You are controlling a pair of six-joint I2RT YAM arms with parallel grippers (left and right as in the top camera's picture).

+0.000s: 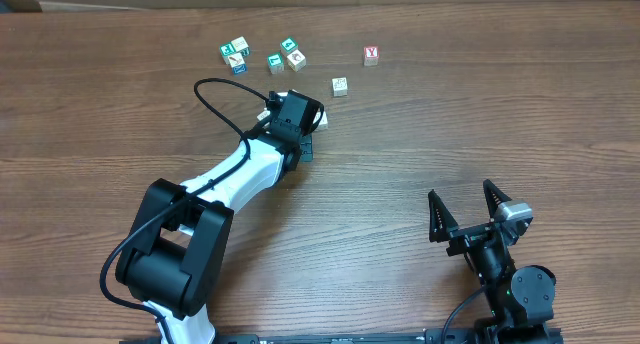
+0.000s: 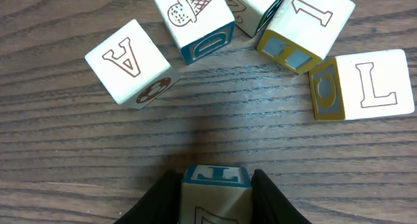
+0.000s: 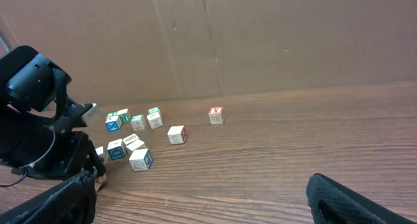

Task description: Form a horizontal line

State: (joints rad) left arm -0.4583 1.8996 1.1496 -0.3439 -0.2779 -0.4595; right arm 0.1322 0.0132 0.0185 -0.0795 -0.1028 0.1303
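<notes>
My left gripper (image 2: 216, 182) is shut on a pale cube with a blue-framed letter face (image 2: 215, 199), low over the table. Ahead of it, pale cubes lie in a loose arc, not a straight row: an "A" cube (image 2: 128, 61), an ice-cream cube (image 2: 194, 21), a "1" cube (image 2: 306, 23) and an "L" cube (image 2: 366, 86). In the overhead view the left gripper (image 1: 298, 119) covers most of these. My right gripper (image 1: 468, 220) is open and empty at the near right, and it also shows in the right wrist view (image 3: 208, 204).
A group of teal- and green-faced cubes (image 1: 262, 56) lies at the back. A lone pale cube (image 1: 340, 86) and a red "Y" cube (image 1: 371, 54) lie to its right. A cardboard wall (image 3: 260, 42) stands behind the table.
</notes>
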